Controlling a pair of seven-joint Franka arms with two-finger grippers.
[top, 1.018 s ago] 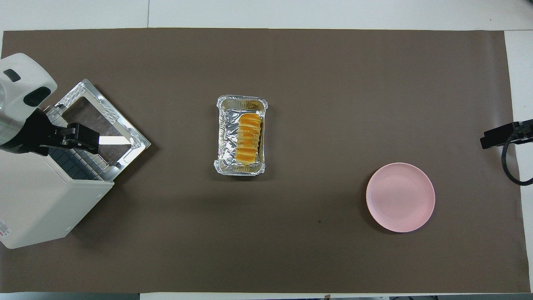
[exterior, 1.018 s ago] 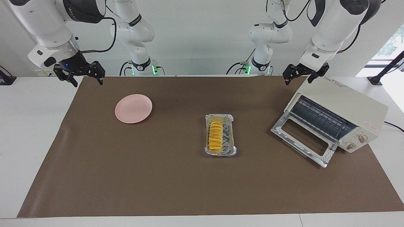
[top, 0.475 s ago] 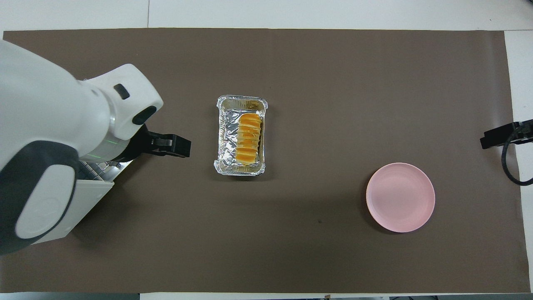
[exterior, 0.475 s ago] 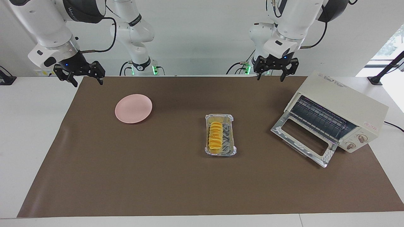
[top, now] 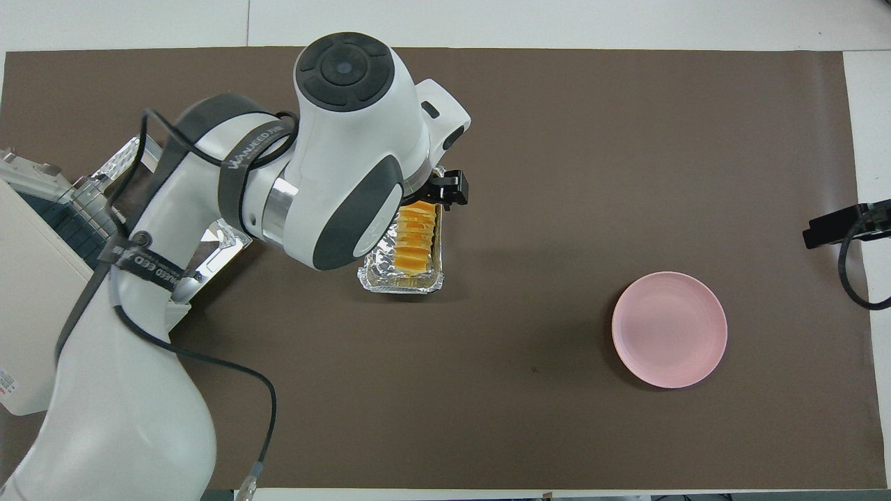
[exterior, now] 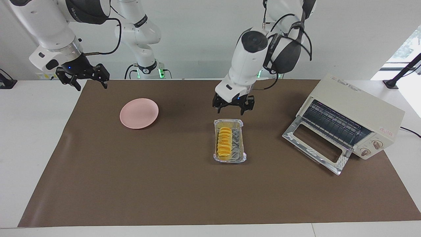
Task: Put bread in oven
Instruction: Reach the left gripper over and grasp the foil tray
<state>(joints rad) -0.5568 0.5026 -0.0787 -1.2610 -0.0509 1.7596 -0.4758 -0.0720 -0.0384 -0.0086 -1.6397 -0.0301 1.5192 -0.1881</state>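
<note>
The bread (exterior: 224,141), a ridged yellow-orange loaf, lies in a silver foil tray (exterior: 239,142) at the middle of the brown mat. It also shows in the overhead view (top: 415,240). The cream-white oven (exterior: 358,107) stands at the left arm's end of the table, its glass door (exterior: 315,144) dropped open and its wire rack showing. My left gripper (exterior: 233,111) hangs open and empty in the air over the tray, not touching it. One of its fingers (top: 449,191) shows in the overhead view. My right gripper (exterior: 82,78) waits open at the right arm's end.
A round pink plate (exterior: 139,113) lies on the mat toward the right arm's end, also in the overhead view (top: 669,329). The left arm covers part of the tray (top: 390,278) and the oven door (top: 209,243) from above.
My left gripper has swung from over the oven across to over the foil tray and come lower. The right arm, bread, tray and oven have not moved.
</note>
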